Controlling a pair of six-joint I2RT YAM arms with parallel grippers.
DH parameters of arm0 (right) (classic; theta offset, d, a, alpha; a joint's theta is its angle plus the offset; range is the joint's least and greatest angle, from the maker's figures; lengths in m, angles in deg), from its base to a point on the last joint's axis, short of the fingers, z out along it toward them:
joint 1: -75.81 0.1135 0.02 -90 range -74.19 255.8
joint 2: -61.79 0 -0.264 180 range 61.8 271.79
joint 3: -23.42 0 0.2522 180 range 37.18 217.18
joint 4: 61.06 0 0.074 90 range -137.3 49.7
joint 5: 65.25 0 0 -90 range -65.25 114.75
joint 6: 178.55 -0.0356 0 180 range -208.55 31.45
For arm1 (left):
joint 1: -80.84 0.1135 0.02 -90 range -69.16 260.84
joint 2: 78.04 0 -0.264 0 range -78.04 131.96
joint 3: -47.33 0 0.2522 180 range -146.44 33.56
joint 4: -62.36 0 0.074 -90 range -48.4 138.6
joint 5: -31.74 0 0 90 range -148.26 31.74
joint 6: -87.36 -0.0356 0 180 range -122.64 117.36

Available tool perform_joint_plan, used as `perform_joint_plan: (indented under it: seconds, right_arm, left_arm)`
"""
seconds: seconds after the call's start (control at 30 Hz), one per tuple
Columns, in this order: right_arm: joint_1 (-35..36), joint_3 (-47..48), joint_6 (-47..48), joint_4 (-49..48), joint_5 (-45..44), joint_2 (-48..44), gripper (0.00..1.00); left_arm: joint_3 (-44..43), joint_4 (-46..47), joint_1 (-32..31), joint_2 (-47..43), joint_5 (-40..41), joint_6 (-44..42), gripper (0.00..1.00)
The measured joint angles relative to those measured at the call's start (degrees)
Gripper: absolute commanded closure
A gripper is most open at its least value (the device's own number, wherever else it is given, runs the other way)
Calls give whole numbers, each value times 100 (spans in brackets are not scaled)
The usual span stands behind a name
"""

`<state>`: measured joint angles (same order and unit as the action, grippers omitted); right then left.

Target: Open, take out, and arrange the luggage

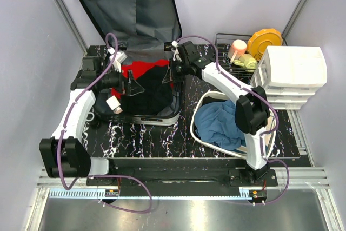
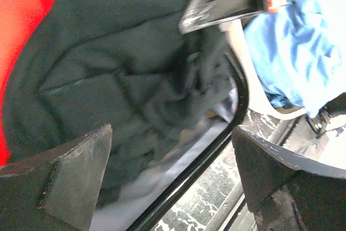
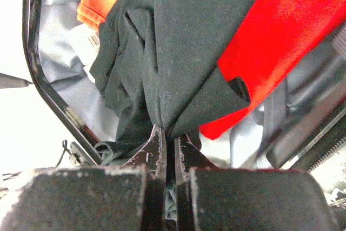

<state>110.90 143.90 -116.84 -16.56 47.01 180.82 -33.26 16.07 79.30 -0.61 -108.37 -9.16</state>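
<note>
From above: the luggage (image 1: 130, 9) lies open at 12 o'clock on the bench (image 1: 157, 139), its lid propped upright against the back wall and its base full of clothes. The right tool (image 1: 172, 71) is at the base's 3 o'clock rim, the left tool (image 1: 132, 86) over the 9 o'clock side. A basin (image 1: 193, 128) at 4 o'clock already holds a blue garment (image 1: 219, 123).

Left wrist now: the left tool (image 2: 170, 150) is spread wide and holds nothing, with the black garment (image 2: 108, 52) bunched beneath it. It looks best used to pin the pile or gather the trailing cloth.

Right wrist: the right tool (image 3: 172, 139) is pinched tight on a fold of the black garment, and a red garment (image 3: 286, 36) lies just beside it at 2 o'clock. The bite is thin, right at the fingertips. I'd lift straight up and slowly until the hem clears the rim, then swing toward the basin. If the red one drags along, stop.
</note>
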Motion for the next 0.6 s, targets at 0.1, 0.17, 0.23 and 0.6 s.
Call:
perform_joint_plan:
  seconds: [0.1,0.17,0.23,0.6]
  right_arm:
    - [-17,-2,323,219,-243,-273,100]
    - [-55,-4,525,356,-380,-468,100]
    - [-116,-9,671,472,-485,-621,100]
    - [-463,-13,944,787,-704,-719,100]
  left_arm:
    - [0,-138,328,-87,308,57,3]
    - [0,-210,382,9,662,142,3]
    - [0,-210,385,192,1051,295,4]
    - [219,350,409,1379,1580,1244,4]
